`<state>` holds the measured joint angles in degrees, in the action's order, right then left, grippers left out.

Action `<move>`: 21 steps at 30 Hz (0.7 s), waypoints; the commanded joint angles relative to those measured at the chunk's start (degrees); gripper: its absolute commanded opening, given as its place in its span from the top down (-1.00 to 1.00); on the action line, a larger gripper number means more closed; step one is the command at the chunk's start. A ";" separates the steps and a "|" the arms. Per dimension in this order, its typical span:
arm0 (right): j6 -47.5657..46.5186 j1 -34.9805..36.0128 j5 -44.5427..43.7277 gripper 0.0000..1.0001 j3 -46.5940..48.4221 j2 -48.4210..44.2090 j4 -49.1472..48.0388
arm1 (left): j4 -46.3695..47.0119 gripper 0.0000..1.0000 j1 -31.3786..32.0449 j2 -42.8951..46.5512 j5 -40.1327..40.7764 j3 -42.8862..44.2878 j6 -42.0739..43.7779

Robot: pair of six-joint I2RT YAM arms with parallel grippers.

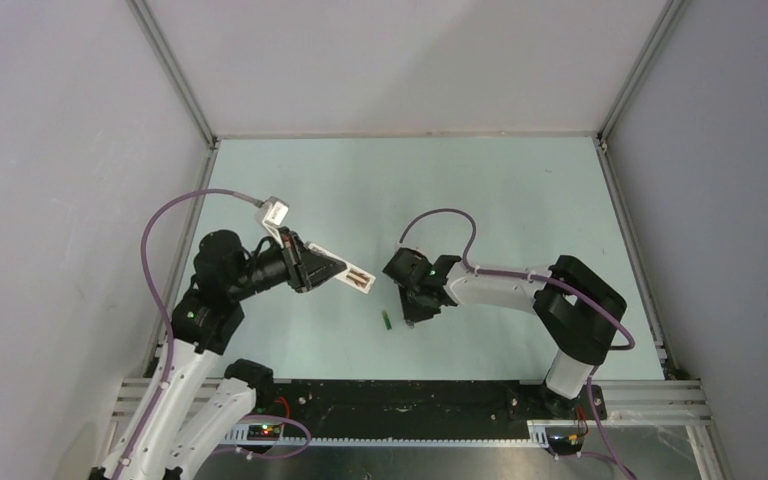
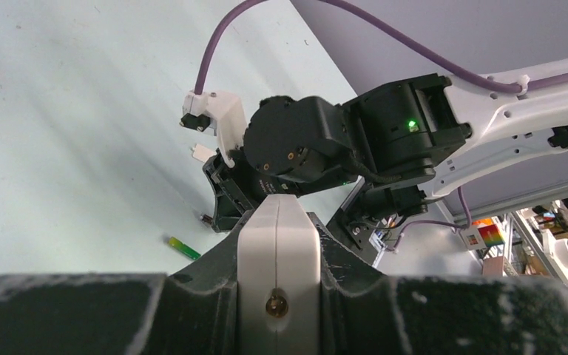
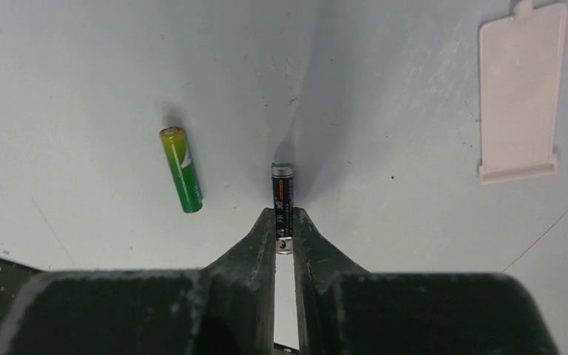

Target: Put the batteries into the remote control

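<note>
Tabletop point(image 1: 480, 190): pale mint, smooth, faintly scuffed, grey-walled, with open room beyond.
Green battery point(image 3: 182, 169): slim cylinder, lying flat.
Black battery point(image 3: 282, 194): just beside it, pinched by the right claw point(image 3: 285, 222).
Battery cover point(image 3: 521, 92): flat white plastic, past the black one.
Remote control point(image 1: 358, 277): left of the green battery, clamped in the left claw point(image 1: 325, 267).

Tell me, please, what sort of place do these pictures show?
Probably an enclosed test cell in a robotics lab. Plain panels in an aluminium frame wall in a pale green table, a left arm and right arm are bolted at its near edge, and cluttered racks show beyond.
</note>
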<state>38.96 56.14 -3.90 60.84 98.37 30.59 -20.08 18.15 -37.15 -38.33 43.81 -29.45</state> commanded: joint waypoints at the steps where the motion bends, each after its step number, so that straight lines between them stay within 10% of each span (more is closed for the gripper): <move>1: 6.61 1.51 -7.05 0.72 -0.45 0.70 -0.25 | 2.29 1.00 0.15 3.20 1.67 0.02 1.36; 14: 15.42 2.39 -11.86 0.21 -1.07 -1.48 -0.51 | 2.25 1.00 0.13 8.34 5.29 -2.59 0.00; 21: 17.75 2.70 -15.20 0.27 -2.85 -7.16 1.00 | 2.28 1.00 0.15 8.28 6.28 -2.93 0.35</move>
<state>53.52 58.50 -14.26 58.74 95.92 30.59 -19.86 18.15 -29.08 -33.10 41.08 -29.56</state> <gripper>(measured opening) 0.387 0.286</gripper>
